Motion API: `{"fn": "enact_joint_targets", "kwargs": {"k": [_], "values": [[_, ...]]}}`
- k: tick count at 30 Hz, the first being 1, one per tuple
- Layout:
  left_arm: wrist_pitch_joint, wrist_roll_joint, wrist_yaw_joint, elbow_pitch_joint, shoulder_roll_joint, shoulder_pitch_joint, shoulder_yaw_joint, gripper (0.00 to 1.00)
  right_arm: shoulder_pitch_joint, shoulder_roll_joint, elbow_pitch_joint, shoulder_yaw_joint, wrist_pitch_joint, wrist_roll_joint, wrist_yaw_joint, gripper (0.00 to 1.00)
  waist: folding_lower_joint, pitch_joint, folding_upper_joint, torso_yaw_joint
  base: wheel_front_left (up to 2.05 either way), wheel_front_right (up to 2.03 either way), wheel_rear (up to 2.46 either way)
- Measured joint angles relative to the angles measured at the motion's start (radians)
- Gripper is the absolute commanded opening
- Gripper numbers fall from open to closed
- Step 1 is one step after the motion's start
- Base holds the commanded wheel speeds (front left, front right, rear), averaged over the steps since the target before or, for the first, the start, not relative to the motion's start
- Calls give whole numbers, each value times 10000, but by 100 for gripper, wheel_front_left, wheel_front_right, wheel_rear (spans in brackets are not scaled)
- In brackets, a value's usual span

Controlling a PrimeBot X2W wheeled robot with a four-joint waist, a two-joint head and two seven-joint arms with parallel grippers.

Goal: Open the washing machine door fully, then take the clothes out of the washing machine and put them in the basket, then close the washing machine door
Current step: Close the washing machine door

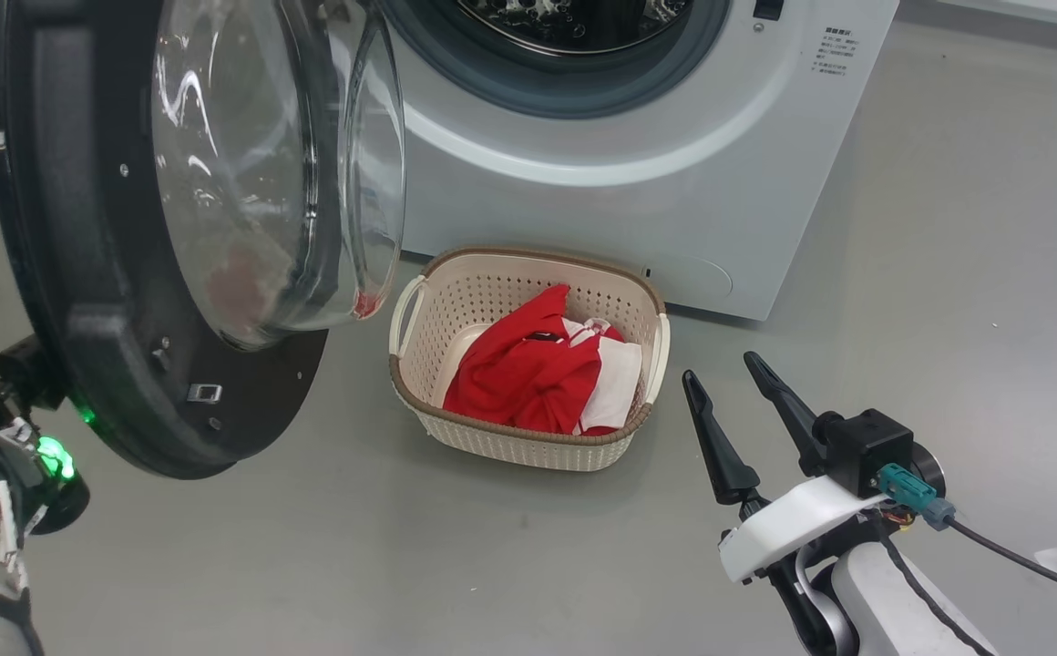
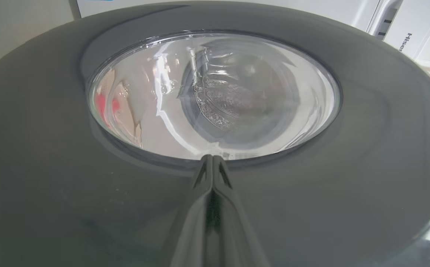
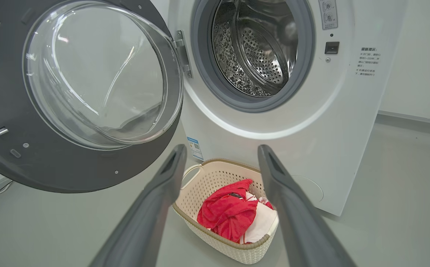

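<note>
Red and white clothes (image 1: 528, 374) are lying heaped inside the basket (image 1: 528, 451), which is sitting on the floor. Behind the basket the washer (image 1: 674, 182) is standing, its door (image 1: 64, 273) hanging wide open to the basket's left. The right claw (image 1: 720, 366) is hovering just right of the basket, fingers spread wide, gripping nothing. The left claw (image 2: 212, 158), pressed shut around nothing, is pointing at the door's outer face, away from the basket.
</note>
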Motion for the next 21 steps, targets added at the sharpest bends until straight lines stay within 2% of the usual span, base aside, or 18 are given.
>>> {"fn": "enact_joint_targets", "kwargs": {"k": [5,21], "values": [[192,-88,-13,-297,-541,117,-92,0,0,17,0,-42,-4,15,0,100,0,-43,0,-39,0,0,0],[686,-763,-90,-1237,-1430,611,-29,0,-11,178,15,-38,-77,29,2,100,0,20,0,-601,0,0,0]]}}
